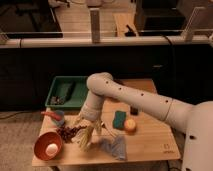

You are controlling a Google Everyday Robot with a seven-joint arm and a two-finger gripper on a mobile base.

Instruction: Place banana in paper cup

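The banana [85, 138], pale yellow and slender, lies tilted at the table's front left, just right of the orange-red bowl. My gripper [88, 127] is directly over the banana's upper end and well above it. The arm reaches in from the right. A small white round thing [52, 148] that looks like the paper cup sits inside the bowl, left of the banana.
The orange-red bowl [41, 148] stands at the front left corner. A blue-teal cup [59, 118] and a green bin [60, 82] are behind it. Dark small items [67, 132], a green sponge [119, 119], an orange [130, 125] and a grey-blue cloth [115, 146] lie on the wooden table [150, 145].
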